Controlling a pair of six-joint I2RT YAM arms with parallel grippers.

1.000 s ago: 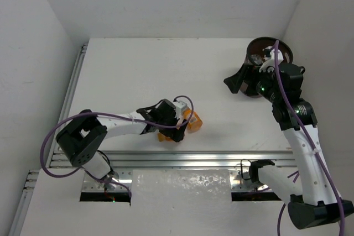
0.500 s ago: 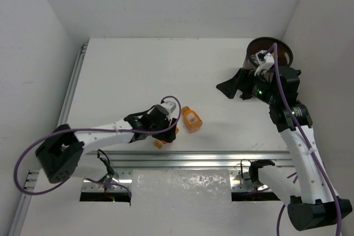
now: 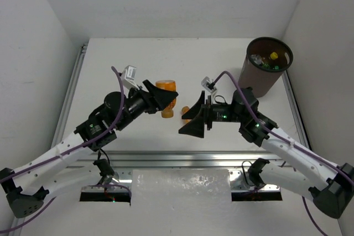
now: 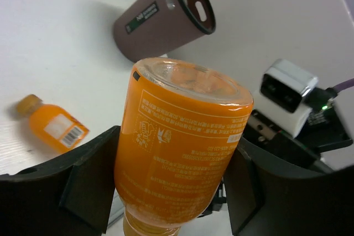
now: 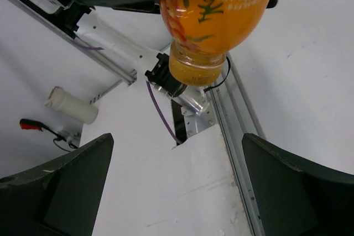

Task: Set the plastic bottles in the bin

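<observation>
My left gripper (image 3: 162, 96) is shut on an orange labelled bottle (image 3: 166, 88) and holds it above the table, cap end down; in the left wrist view the bottle (image 4: 182, 136) fills the space between the jaws. My right gripper (image 3: 191, 120) is wide open and empty, facing the held bottle (image 5: 218, 9) from close by. A second orange bottle (image 4: 52, 128) lies on the table, mostly hidden behind the right gripper in the top view (image 3: 185, 109). The dark-brown bin (image 3: 264, 78) stands at the far right, with several bottles inside, one with a yellow cap (image 3: 273, 56).
An aluminium rail (image 3: 182, 158) runs along the near table edge. White walls enclose the table on the left, back and right. The bin also shows in the left wrist view (image 4: 160, 17), beyond the held bottle.
My left gripper has lifted one orange bottle off the table, up and away. My right arm has swung from the bin to the table's middle, open, facing it.
</observation>
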